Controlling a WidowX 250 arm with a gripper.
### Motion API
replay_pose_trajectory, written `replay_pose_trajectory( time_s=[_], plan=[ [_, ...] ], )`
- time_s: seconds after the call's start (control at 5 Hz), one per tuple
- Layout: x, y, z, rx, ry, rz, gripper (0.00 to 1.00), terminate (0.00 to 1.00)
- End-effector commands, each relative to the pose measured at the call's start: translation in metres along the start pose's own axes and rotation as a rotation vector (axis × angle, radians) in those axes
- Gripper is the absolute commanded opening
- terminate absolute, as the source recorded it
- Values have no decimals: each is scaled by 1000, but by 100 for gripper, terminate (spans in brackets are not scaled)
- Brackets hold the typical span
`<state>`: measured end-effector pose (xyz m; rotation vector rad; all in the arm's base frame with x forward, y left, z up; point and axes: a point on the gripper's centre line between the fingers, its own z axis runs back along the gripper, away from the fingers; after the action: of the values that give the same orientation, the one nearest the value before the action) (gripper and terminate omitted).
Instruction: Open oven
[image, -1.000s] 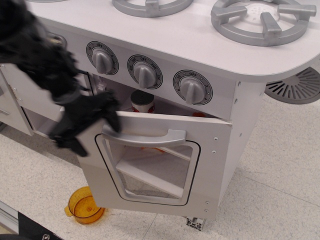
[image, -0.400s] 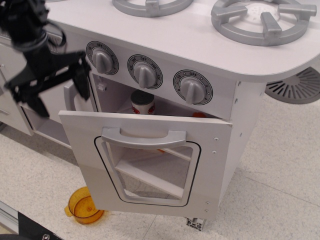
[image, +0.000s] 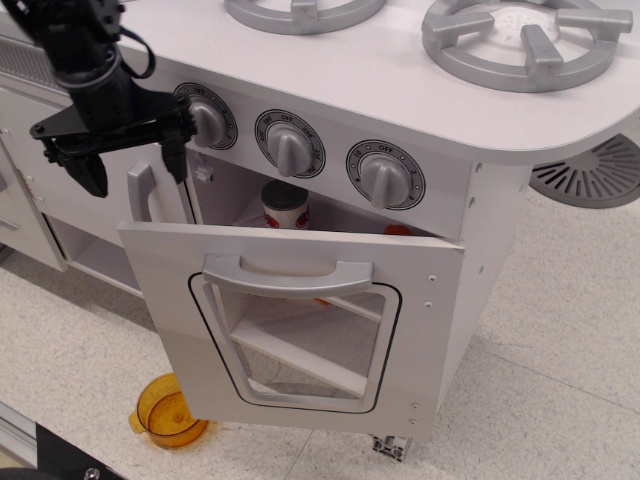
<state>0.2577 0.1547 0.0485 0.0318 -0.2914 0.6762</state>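
Observation:
The oven door (image: 300, 320) hangs partly open, swung outward at its left edge. It is white with a rounded clear window framed in silver-grey and a wide horizontal silver handle (image: 287, 275). Inside the oven a white container with a dark lid (image: 284, 203) shows above the door. My black gripper (image: 133, 158) is up at the left, above and clear of the door's top left corner. Its two fingers (image: 92, 170) point down, spread apart, holding nothing.
Three grey knobs (image: 290, 143) sit on the panel above the oven. Grey burners (image: 525, 40) lie on the stovetop. A cupboard door with a vertical silver handle (image: 140, 192) is left of the oven. An orange cup (image: 168, 412) lies on the floor below.
The gripper let go of the door's top left corner, then rose and moved left, away from it. The door holds still.

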Motion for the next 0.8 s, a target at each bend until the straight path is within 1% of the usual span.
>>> replay_pose_trajectory(
  time_s=[0.0, 0.2, 0.4, 0.6],
  plan=[
    [20, -17, -14, -23, -95, -170, 100, 0],
    [15, -25, -30, 7, -70, -163, 100, 0],
    [0, -28, -33, -6, -14, -86, 100, 0],
    [-20, -30, -31, 25, 7, 12, 100, 0]
  ],
)
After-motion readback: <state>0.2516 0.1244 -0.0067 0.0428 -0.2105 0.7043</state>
